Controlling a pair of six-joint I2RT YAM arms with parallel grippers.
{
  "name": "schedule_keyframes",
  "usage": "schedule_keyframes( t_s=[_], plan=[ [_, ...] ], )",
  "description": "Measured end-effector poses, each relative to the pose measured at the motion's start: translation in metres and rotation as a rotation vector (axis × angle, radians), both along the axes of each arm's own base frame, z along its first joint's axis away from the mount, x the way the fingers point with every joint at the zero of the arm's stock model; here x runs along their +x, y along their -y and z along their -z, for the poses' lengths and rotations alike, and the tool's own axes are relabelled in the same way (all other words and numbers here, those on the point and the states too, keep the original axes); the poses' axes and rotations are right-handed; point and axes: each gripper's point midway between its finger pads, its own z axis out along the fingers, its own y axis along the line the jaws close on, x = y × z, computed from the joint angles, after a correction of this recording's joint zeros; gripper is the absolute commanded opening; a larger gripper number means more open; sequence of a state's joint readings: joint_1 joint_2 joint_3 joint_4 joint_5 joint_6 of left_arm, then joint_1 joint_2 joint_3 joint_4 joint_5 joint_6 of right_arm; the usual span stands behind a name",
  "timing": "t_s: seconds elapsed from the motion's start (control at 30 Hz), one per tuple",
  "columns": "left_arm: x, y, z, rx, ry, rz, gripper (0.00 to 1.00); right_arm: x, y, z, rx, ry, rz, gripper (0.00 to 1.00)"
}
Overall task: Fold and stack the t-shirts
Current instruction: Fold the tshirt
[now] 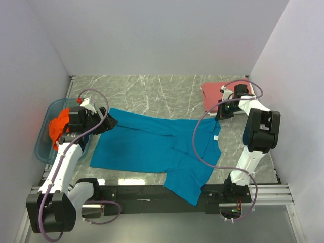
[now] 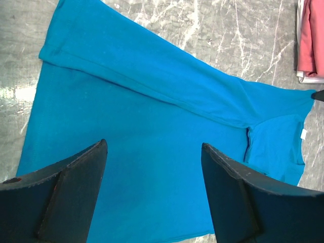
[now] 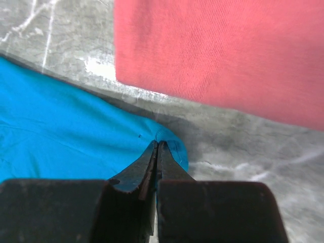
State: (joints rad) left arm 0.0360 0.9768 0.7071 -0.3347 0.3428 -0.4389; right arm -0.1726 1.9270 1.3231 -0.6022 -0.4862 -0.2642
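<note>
My right gripper [image 3: 157,146] pinches shut a corner of the limp, light teal-blue cloth t-shirt [image 1: 152,147] spread just beside the folded dusty-red t-shirt [image 1: 211,94], my left gripper [image 2: 154,144] gaping empty over its farther end, whose edge I'd pinch.

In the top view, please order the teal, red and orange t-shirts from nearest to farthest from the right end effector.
1. teal t-shirt: its corner is pinched in the right end effector.
2. red t-shirt: folded, just beyond, far right.
3. orange t-shirt: far across, in the blue tub at left.
</note>
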Motion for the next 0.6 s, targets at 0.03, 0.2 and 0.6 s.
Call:
schedule_keyframes(
  t_s=[0.03,0.2,0.6],
  plan=[
    [0.0,0.0,0.0,0.0,0.0,0.0,0.8,0.001,0.001,-0.003,-0.007,0.01,-0.001,0.0],
    [0.0,0.0,0.0,0.0,0.0,0.0,0.8,0.005,0.006,-0.027,-0.047,0.082,-0.008,0.0],
    [0.0,0.0,0.0,0.0,0.0,0.0,0.8,0.018,0.017,-0.049,-0.12,0.153,-0.009,0.0]
  ],
)
